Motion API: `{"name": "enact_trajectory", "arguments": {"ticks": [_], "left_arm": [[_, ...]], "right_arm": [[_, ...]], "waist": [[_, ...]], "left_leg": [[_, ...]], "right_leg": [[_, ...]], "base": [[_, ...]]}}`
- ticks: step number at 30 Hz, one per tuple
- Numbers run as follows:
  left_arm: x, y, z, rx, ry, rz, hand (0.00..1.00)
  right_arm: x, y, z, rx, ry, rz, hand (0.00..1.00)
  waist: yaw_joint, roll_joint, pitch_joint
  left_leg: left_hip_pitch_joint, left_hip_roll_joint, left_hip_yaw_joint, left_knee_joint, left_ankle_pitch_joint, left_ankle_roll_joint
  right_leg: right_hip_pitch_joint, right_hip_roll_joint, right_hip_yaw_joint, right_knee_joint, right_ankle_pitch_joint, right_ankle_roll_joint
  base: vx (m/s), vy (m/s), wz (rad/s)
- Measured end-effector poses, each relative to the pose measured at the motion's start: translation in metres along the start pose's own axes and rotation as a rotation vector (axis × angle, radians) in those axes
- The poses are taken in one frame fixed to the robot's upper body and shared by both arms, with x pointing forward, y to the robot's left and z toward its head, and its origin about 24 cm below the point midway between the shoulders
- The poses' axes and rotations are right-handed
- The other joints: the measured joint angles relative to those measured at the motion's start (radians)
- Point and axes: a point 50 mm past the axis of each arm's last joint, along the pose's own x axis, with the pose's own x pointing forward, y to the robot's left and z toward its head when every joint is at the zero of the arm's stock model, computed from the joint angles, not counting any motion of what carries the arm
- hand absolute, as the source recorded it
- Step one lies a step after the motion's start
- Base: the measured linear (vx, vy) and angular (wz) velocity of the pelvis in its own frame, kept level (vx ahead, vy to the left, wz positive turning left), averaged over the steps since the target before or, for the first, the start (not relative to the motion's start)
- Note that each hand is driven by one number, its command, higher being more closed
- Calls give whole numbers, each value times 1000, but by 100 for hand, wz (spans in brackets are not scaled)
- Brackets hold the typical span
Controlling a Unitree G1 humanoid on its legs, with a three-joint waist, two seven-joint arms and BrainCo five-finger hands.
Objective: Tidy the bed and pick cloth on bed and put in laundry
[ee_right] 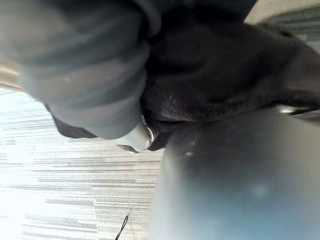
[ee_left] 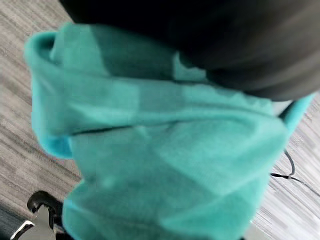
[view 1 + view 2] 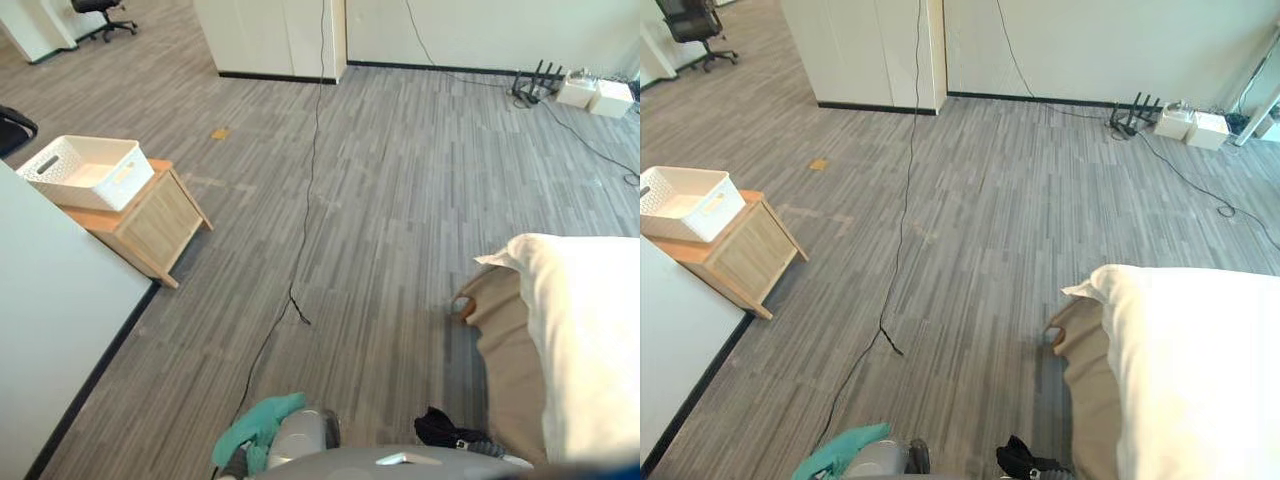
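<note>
- The bed (image 3: 585,340), a white duvet over a tan sheet, lies at 4 o'clock.
- A wooden cabinet (image 3: 150,225) at 10 o'clock carries the white laundry basket (image 3: 85,172).
- The teal cloth (image 3: 258,425) sits at 6 o'clock, draped over our left hand (image 2: 240,45); we cannot tell its grip.
- Our right hand (image 3: 447,428) shows at 5 o'clock, holding a black cloth.

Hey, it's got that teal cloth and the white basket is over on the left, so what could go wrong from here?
1. The teal cloth hangs in loose folds and its grip is hidden, so it might slip to the floor before reaching the basket.
2. The basket sits on a small wooden cabinet off to the left; a poorly aimed drop could land beside it.
</note>
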Motion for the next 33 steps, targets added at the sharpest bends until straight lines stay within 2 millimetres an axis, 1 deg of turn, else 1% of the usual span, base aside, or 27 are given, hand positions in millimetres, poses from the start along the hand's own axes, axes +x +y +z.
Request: {"name": "enact_trajectory", "arguments": {"ticks": [1,2,3,4,5,6,8,9,11,13,14,15,16,17,18,19,21,22,23,24,25,26,27,29,30,31,33], "left_arm": [[0,1,-2,5,13,3,100],[1,1,-3,16,32,1,100],[1,2,-4,36,46,4,100],[1,4,-3,62,49,7,100],[1,8,0,102,51,16,100],[0,10,2,146,48,22,100],[1,8,6,183,37,15,100],[3,3,17,202,9,7,100],[6,-8,39,198,-47,-13,100],[7,-34,63,196,-134,-78,100],[6,-40,68,192,-159,-92,100],[5,-48,77,192,-201,-111,100],[4,-50,82,194,-223,-115,100],[5,-58,80,176,-214,-131,100],[5,-71,83,161,-226,-162,100],[5,-75,84,147,-232,-170,100],[6,-76,74,138,-203,-171,100],[6,-75,69,130,-192,-168,100],[6,-71,59,106,-166,-154,100],[7,-64,49,65,-143,-121,100],[6,-61,46,45,-147,-106,100],[5,-55,53,10,-196,-86,100],[3,-51,61,1,-241,-72,100],[3,-41,58,23,-242,-46,100],[3,-37,57,14,-246,-37,100],[2,-34,58,19,-252,-32,100],[2,-25,43,44,-211,-18,100]], "right_arm": [[0,1,2,8,-7,-6,100],[1,1,9,14,-27,-18,100],[2,0,13,29,-40,-30,100],[2,0,14,33,-42,-31,100],[3,1,14,40,-38,-29,100],[4,3,13,53,-33,-28,100],[3,2,12,68,-36,-34,100],[4,4,14,96,-53,-28,100],[4,7,16,158,-68,-17,100],[3,4,20,232,-100,-24,100],[2,4,22,242,-111,-25,100],[2,6,24,256,-127,-16,100],[2,10,25,265,-135,-5,100],[2,9,26,276,-140,-2,100],[2,9,34,269,-161,-1,100],[3,11,38,264,-168,6,100],[4,15,36,233,-160,-1,100],[4,15,36,222,-161,-3,100],[3,13,34,220,-161,-12,100],[3,11,34,192,-162,-17,100],[3,10,34,177,-165,-20,100],[3,10,34,132,-168,-24,100],[4,12,36,74,-161,-12,100],[6,16,35,6,-136,16,100],[6,17,34,-12,-127,27,100],[6,16,35,-24,-130,26,100],[7,24,44,-47,-156,55,100]], "waist": [[2,1,-2],[0,8,-5],[-12,2,-2],[-15,-4,3],[-14,-15,13],[-16,-27,15],[-22,-23,11],[-33,-22,12],[-65,-12,18],[-92,22,39],[-92,27,39],[-90,27,39],[-85,13,38],[-82,42,48],[-70,58,55],[-72,52,64],[-74,27,50],[-74,36,41],[-72,54,31],[-70,72,27],[-69,73,29],[-57,78,35],[-42,81,50],[-31,76,60],[-11,74,61],[-2,75,62],[15,68,79]], "left_leg": [[4,-6,5,0,-9,9],[27,-11,8,-2,-27,22],[72,-20,7,-8,-38,40],[101,-25,7,-9,-46,43],[162,-41,1,-23,-69,46],[229,-48,-13,-49,-89,45],[289,-42,-34,-91,-102,42],[305,-35,-56,-115,-105,37],[326,-13,-110,-132,-109,21],[416,42,-168,-159,-121,-7],[435,59,-168,-162,-126,-17],[467,87,-169,-156,-141,-50],[490,101,-174,-146,-158,-79],[519,137,-177,-137,-174,-106],[518,155,-175,-121,-152,-107],[527,155,-182,-119,-128,-103],[558,163,-218,-82,-51,-124],[546,176,-231,-44,-43,-118],[480,206,-272,97,-3,-112],[372,229,-321,294,111,-123],[314,238,-345,401,191,-137],[184,260,-371,631,220,-145],[83,253,-371,807,194,-137],[-38,196,-346,910,144,-123],[-105,155,-309,884,111,-121],[-132,142,-283,849,97,-121],[-168,105,-148,544,58,-93]], "right_leg": [[-18,-8,4,46,-2,2],[-72,-28,5,198,-6,6],[-130,-54,19,384,14,38],[-158,-66,36,489,37,60],[-230,-86,74,709,115,75],[-291,-86,89,908,126,64],[-386,-56,81,1047,103,25],[-483,-24,79,1077,92,7],[-590,17,74,1011,77,-8],[-601,49,26,734,67,-26],[-593,54,9,623,76,-37],[-565,64,-17,362,148,-58],[-539,67,-18,223,288,-68],[-513,99,-47,245,318,-141],[-518,105,-55,310,263,-154],[-521,95,-54,363,224,-158],[-509,74,-58,498,50,-154],[-499,85,-63,499,18,-146],[-466,113,-86,480,-9,-147],[-418,141,-106,438,-22,-154],[-391,154,-115,409,-30,-153],[-330,185,-123,355,-38,-160],[-248,203,-132,298,-41,-164],[-130,208,-141,204,-40,-169],[-63,208,-145,149,-35,-176],[-39,207,-146,127,-26,-189],[35,194,-155,72,-18,-160]], "base": [[290,185,-14],[299,184,-1],[307,178,4],[321,138,3],[337,83,-3],[315,57,-1],[291,0,20],[369,-61,61],[404,-102,100],[540,-139,99],[574,-169,64],[621,-220,47],[759,-277,42],[612,-233,26],[535,-230,21],[382,-194,30],[535,-302,42],[585,-321,28],[374,-195,18],[432,-224,20],[395,-167,30],[470,-163,25],[397,-100,21],[374,-69,10],[365,-40,-1],[394,4,-20],[459,74,-29]]}}
